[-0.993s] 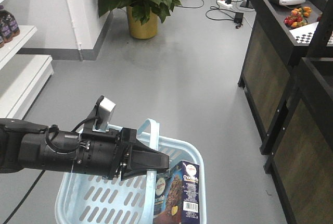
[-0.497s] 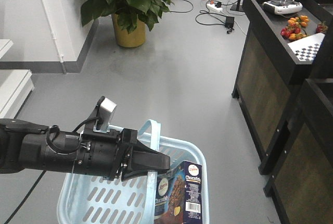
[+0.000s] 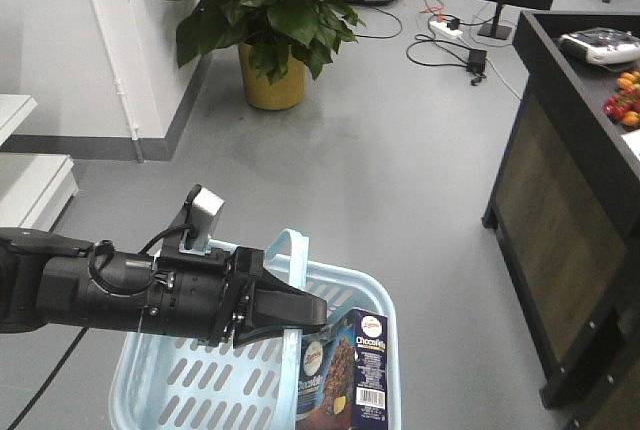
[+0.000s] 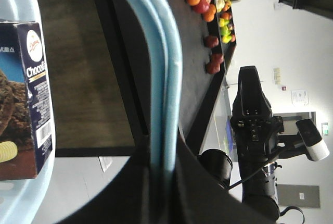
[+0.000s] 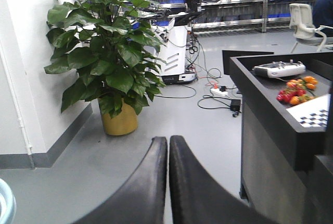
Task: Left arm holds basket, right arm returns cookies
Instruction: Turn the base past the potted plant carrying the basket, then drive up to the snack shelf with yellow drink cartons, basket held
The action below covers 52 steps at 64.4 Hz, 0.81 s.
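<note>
Plainly, the left arm [image 3: 110, 295] reaches in from the lower left of the front view, and its gripper [image 3: 305, 315] is clamped on the curved handle [image 3: 293, 250] of the light blue basket [image 3: 170, 385]. The left wrist view shows that handle running down between the dark fingers [image 4: 125, 193], pinched tight. I judge this grip keeps the basket hanging steady with its top open, so the other arm can reach in. The cookie box [image 3: 345, 370] stands upright inside the basket, against the wall at the lower right of the front view, with its printed face toward the camera. White letters reading "Choco" are legible, though the rest is cut off or blurred. A round white logo sits above them, a barcode below, and a chocolate cookie picture beside them; the finer print is too small to read. The right gripper [image 5: 168, 146] has its fingers pressed together on nothing. It points over the grey floor toward a potted plant [image 5: 104, 52], with a dark table [image 5: 281, 109] carrying fruit at the right. Returning the cookies looks not yet begun.
</note>
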Motion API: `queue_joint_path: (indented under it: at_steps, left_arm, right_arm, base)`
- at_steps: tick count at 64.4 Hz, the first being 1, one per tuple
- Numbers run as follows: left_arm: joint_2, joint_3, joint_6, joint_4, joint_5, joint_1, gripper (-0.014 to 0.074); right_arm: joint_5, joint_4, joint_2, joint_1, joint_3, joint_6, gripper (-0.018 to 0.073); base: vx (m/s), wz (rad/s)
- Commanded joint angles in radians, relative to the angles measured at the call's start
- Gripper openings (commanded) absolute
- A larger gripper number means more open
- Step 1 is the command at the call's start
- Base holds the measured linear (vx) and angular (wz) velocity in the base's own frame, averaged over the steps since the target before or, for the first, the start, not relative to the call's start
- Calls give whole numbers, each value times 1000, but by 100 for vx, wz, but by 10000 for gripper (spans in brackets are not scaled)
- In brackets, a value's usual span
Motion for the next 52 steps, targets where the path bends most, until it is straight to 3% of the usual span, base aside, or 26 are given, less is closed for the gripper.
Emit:
queue_joint_path:
  at_steps: [1,29,52]
  left_arm:
    - [-46,-25,12,-79,79,-3,-6]
    - [-46,-25,12,-79,79,-3,-6]
    - [-46,-25,12,-79,79,-3,-6]
  right_arm:
    - [-76,-3,-11,-5,-1,1,-8]
    - [-76,-3,-11,-5,-1,1,-8]
    - [-76,-3,-11,-5,-1,1,-8]
  base:
    - [35,13]
    - [32,19]
    - [27,55]
